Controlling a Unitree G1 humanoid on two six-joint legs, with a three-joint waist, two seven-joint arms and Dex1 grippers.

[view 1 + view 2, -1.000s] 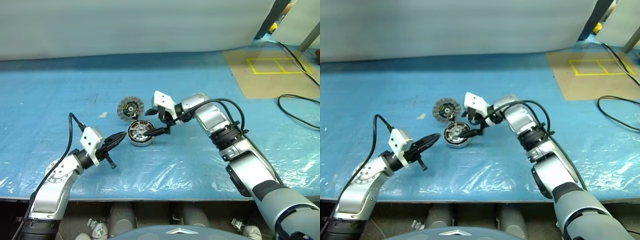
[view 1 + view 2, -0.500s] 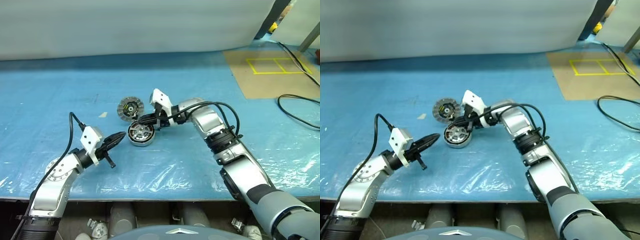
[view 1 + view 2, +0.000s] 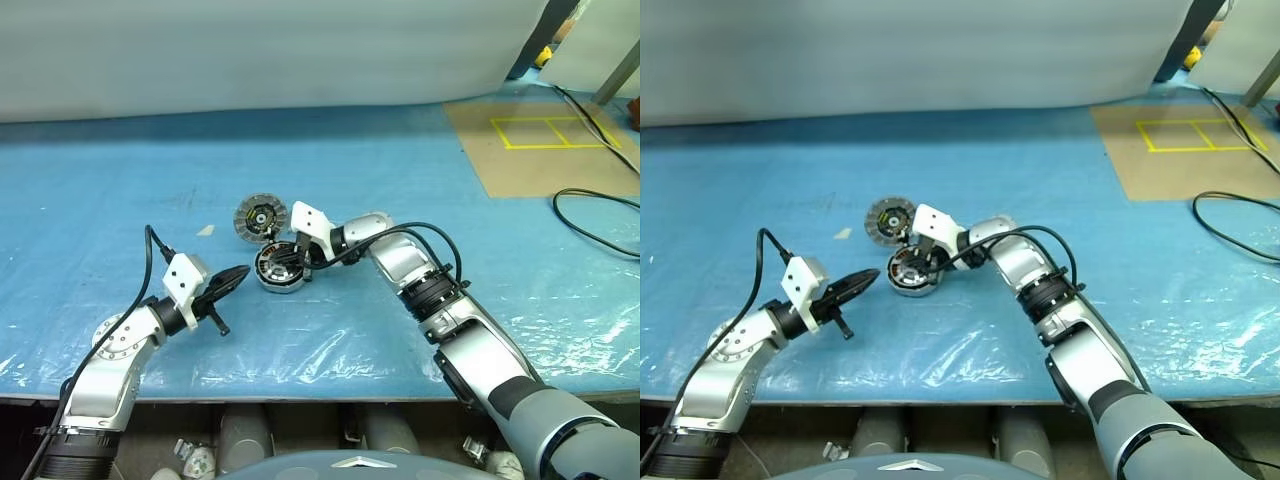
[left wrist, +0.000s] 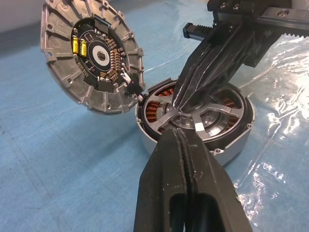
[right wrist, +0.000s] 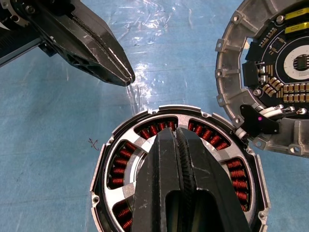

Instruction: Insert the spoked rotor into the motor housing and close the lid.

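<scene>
With its black fingers pressed together and empty, the left gripper is hovering just beside the round grey-silver motor housing. The right gripper, having snapped closed and sunk, is pressing the copper-wound spoked rotor inside; beyond, the hinged circuit-board lid is standing open, likely next.

Faint pale lettering stands on the round black circuit board inside the grey ribbed metal lid, but it is too small to make out as words.
</scene>
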